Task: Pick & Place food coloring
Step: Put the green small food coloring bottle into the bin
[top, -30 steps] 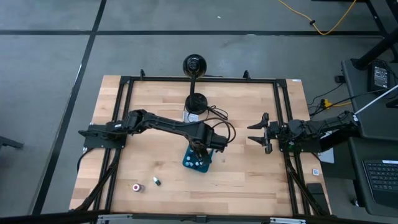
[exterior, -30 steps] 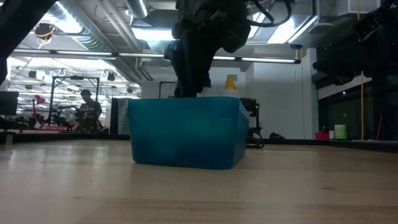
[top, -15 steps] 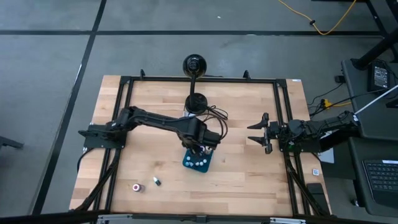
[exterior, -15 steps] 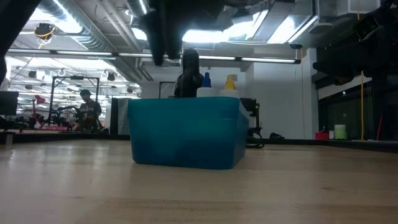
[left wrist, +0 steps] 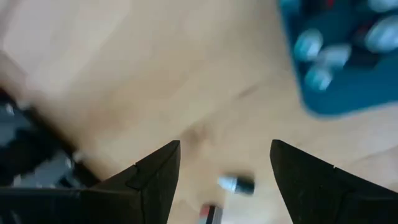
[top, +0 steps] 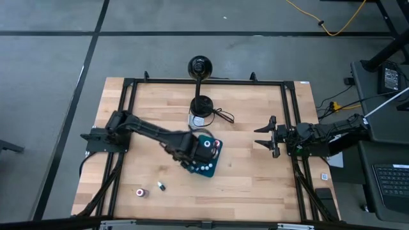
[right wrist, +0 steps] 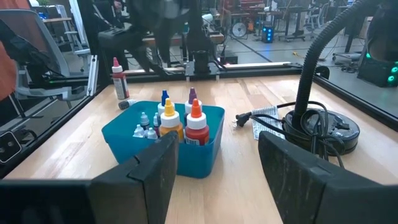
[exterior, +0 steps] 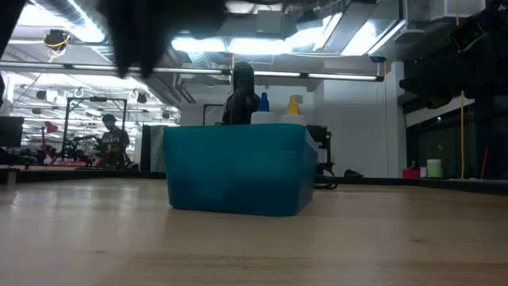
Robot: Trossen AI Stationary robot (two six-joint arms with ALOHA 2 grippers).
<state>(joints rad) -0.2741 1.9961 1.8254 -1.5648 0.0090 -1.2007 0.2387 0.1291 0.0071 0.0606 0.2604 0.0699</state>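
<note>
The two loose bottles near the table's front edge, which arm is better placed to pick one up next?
Left, probably. The left gripper is open, just left of the teal tray, with a loose bottle ahead of it. The right gripper waits at the table's right edge, farther off.

A robotics lab or workshop. Exposed ceiling ducts [exterior: 103, 44] run across the upper left; workbenches [right wrist: 261, 12] and an office chair [right wrist: 37, 46] fill the background.
</note>
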